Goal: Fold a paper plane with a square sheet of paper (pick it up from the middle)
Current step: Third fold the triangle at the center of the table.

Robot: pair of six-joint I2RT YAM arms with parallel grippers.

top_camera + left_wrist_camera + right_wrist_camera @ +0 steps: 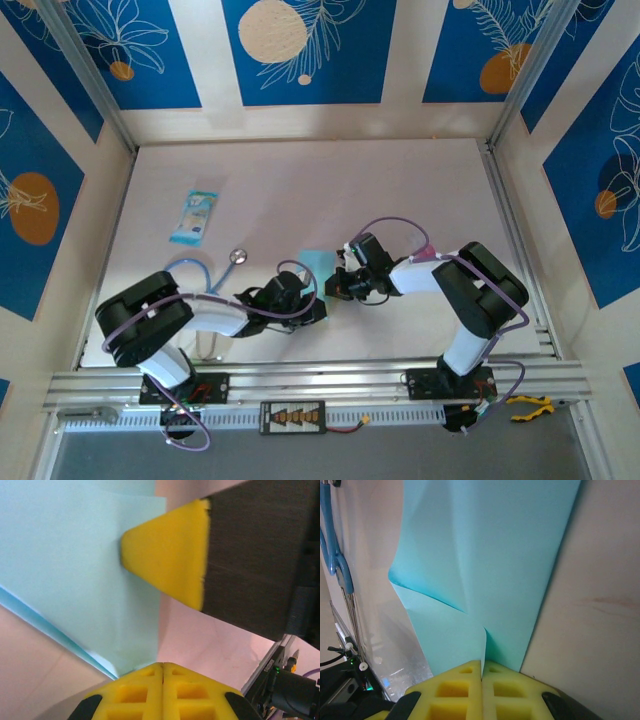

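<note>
Light-blue square sheet of thin paper (pixel 318 261), part-folded, partly raised off pale tabletop (pixel 420 190), touched by closed left gripper (pixel 162 666) and closed right gripper (pixel 482 663), each reaching inward, elbow bent.

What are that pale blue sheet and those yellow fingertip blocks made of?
The sheet looks like thin matte paper: it curls, creases sharply and shows no gloss. The yellow fingers of the right gripper seem a moulded plastic or firm rubber, matte, with square hollow pockets; which one I cannot tell.
</note>
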